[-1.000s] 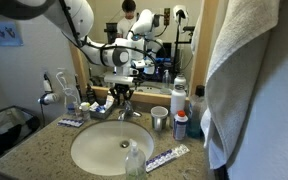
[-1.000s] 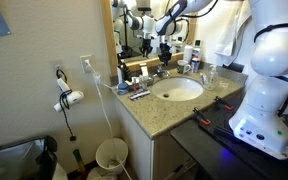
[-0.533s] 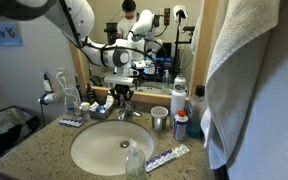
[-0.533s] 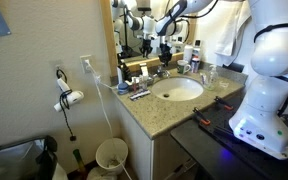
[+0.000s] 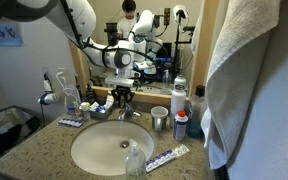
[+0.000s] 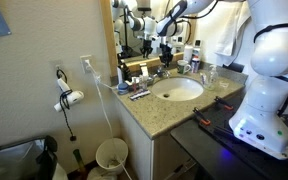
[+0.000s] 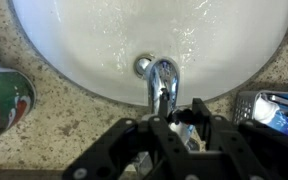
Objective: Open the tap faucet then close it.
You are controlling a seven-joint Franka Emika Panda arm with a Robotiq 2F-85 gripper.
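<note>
Wrist view: hand (image 7: 181, 128) over tap faucet (image 7: 162, 80)

Basin (image 5: 92, 150) open before tap faucet (image 5: 124, 108); mug (image 5: 159, 120), bottles (image 5: 179, 97) crowd one side; mirror (image 5: 109, 25) behind.

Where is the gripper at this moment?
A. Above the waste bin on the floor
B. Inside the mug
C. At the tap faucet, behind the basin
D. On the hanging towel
C: in an exterior view the gripper sits right over the tap faucet, and the wrist view shows the chrome spout just ahead of it, over the white basin.
</note>
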